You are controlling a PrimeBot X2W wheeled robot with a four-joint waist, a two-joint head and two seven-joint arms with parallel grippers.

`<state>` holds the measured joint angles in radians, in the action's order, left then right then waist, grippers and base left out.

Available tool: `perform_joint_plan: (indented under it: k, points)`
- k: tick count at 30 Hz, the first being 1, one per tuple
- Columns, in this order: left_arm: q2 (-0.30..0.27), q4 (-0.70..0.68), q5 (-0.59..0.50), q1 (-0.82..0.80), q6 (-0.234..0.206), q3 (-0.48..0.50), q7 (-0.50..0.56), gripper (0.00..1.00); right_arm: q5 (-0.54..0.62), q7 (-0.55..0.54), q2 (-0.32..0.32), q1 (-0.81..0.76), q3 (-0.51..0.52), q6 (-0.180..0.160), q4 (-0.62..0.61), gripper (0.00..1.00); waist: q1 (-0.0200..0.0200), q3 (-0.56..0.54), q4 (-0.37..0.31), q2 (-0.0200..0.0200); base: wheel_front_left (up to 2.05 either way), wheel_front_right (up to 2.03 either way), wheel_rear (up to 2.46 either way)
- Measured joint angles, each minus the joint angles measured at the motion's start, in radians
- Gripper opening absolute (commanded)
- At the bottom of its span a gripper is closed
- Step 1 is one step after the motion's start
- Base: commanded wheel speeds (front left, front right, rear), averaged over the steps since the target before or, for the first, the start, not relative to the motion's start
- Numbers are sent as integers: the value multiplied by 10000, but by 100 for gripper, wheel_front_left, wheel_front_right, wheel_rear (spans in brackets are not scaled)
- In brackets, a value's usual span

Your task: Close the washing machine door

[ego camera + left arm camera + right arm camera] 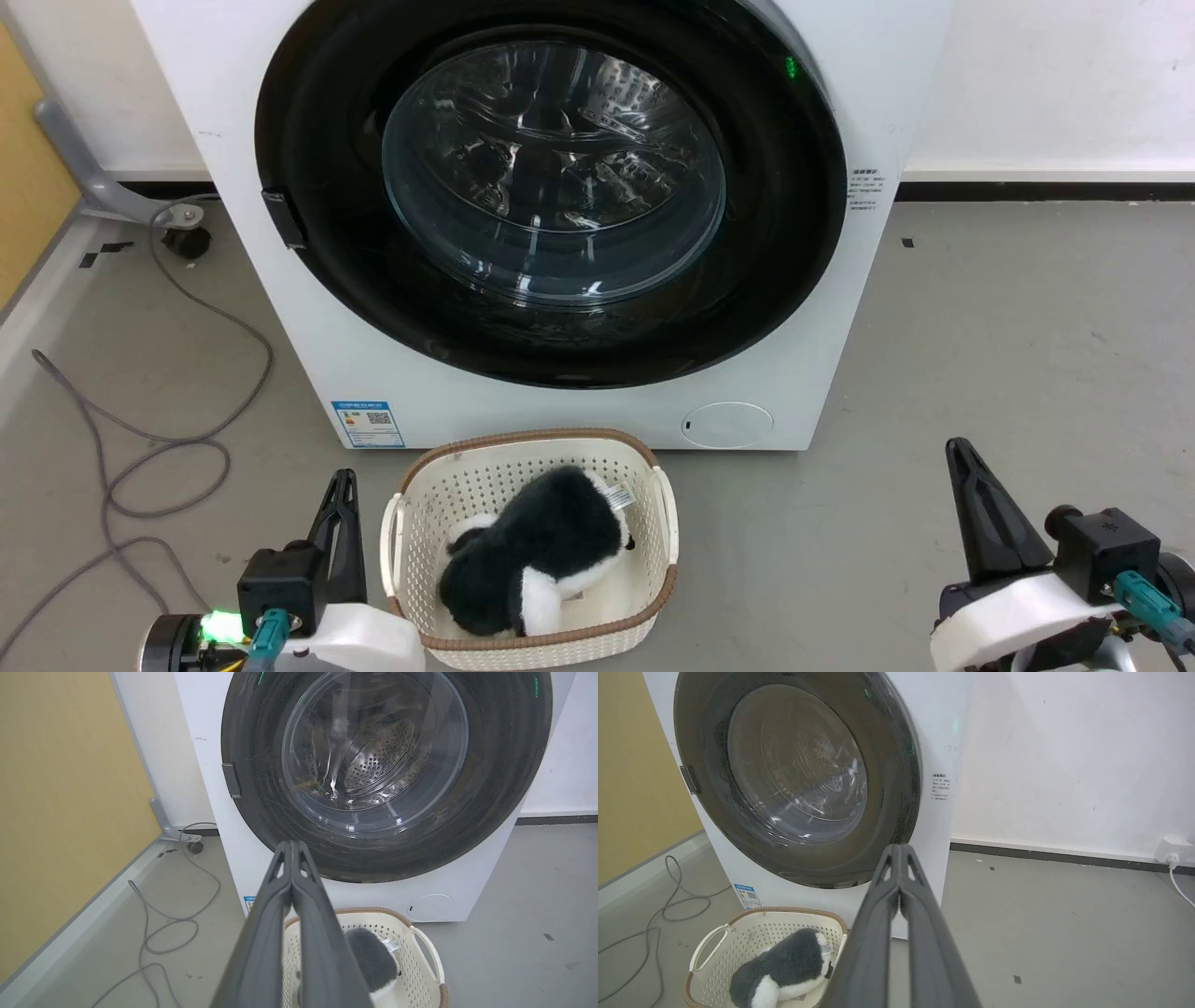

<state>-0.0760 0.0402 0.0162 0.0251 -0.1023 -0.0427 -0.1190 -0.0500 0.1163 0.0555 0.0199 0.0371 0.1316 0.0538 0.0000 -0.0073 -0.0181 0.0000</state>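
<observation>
Nearest, at the bottom left, the left gripper (344, 483) has its two long dark fingers pressed together and pinches nothing. The right gripper (958, 453), at the bottom right, is closed up and empty too. Both hang well short of the big white front-loading washing machine (308, 355) at the far side of the grey floor.

Its large round washing machine door (775, 233), with a wide glossy black rim around a bulging clear glass window, appears to lie flush against the front. Whether the latch has caught I cannot tell. I judge it stiff and fairly heavy, swinging on a hinge, with a slick rim. A flat push on the black rim near the small dark latch tab (283, 219) at its left edge would suit better than pinching, and it would spare the glass.

Between the grippers, just in front of the machine, stands a cream perforated plastic basket (523, 436) with a brown woven rim. It holds a black-and-white plush toy (541, 551) and blocks a straight, low approach. A grey cable (140, 448) loops on the floor to the left.
</observation>
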Motion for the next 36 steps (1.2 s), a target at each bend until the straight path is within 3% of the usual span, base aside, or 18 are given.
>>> perform_joint_plan:
  k: [36]
  points:
    - [150, -215, -59, -53, 616, 253, 731, 0, 249, -708, -2, -12, -211, 0, -288, 0, 0, 45, 111, 0, 0, 0, 0]
